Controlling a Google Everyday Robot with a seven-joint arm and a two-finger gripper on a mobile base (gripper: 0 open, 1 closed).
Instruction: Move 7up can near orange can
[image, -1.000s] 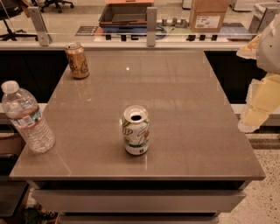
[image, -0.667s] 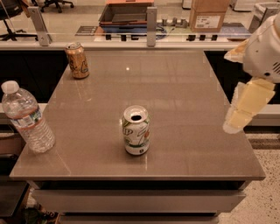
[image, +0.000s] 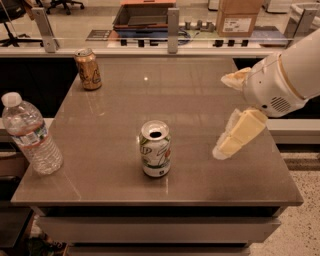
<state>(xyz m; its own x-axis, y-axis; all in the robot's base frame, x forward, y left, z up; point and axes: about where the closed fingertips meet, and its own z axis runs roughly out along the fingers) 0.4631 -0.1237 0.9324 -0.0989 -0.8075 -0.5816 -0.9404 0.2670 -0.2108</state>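
The gripper (image: 220, 116) is hovering over the right side of the table (image: 115, 120), fingers spread wide, gripping nothing. The 7up can (image: 155, 149) is standing near-centre; the orange can (image: 88, 69) is sitting far left

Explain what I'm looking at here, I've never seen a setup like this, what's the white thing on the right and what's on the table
This is one picture from a single camera looking down at a brown table from its near side. The white thing is a robot arm. At its end is the gripper, a claw with two pale yellow fingers; they are spread apart and hold nothing, over the table's right side. On the table stand a white-and-green 7up can near the front middle, an orange can at the far left corner, and a clear water bottle at the near left edge. The gripper is right of the 7up can, not touching it.
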